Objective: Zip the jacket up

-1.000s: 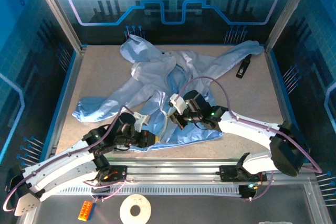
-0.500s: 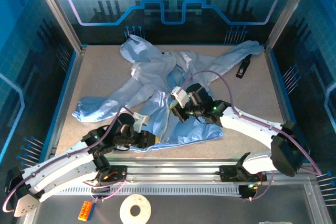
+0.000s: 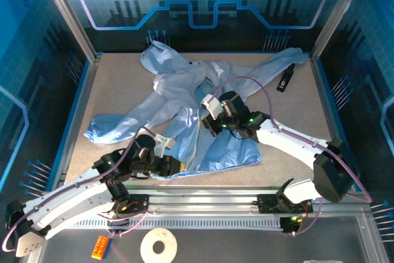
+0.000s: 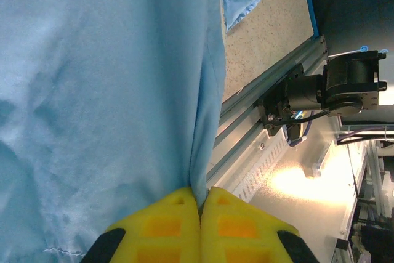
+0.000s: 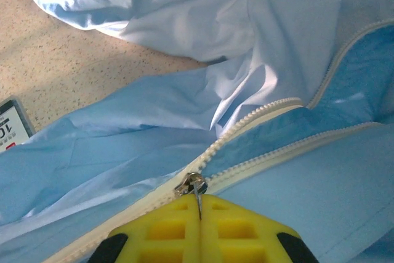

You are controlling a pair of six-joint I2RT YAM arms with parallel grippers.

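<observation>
Large light-blue thin crinkly fabric jacket [image 3: 178, 90] lies spread mid-frame on the speckled beige tabletop [image 3: 114, 84]. Light, limp, probably slippery, so it will likely bunch unless tensioned. Left gripper [image 4: 200, 204]: jaws closed on a fabric edge by the hem. Pale whitish zipper strip [image 5: 261, 114] gapes beyond the small metal slider [image 5: 192, 184]. Right gripper [image 5: 199, 206]: jaws pinched on the slider's pull tab, the sensible hold.

The jacket [image 3: 184, 100] is thin, slightly shiny, crinkly cloth; its zipper slider [image 5: 191, 184] looks shiny metal; the worktop [image 3: 117, 87] is speckled, rough-looking
</observation>
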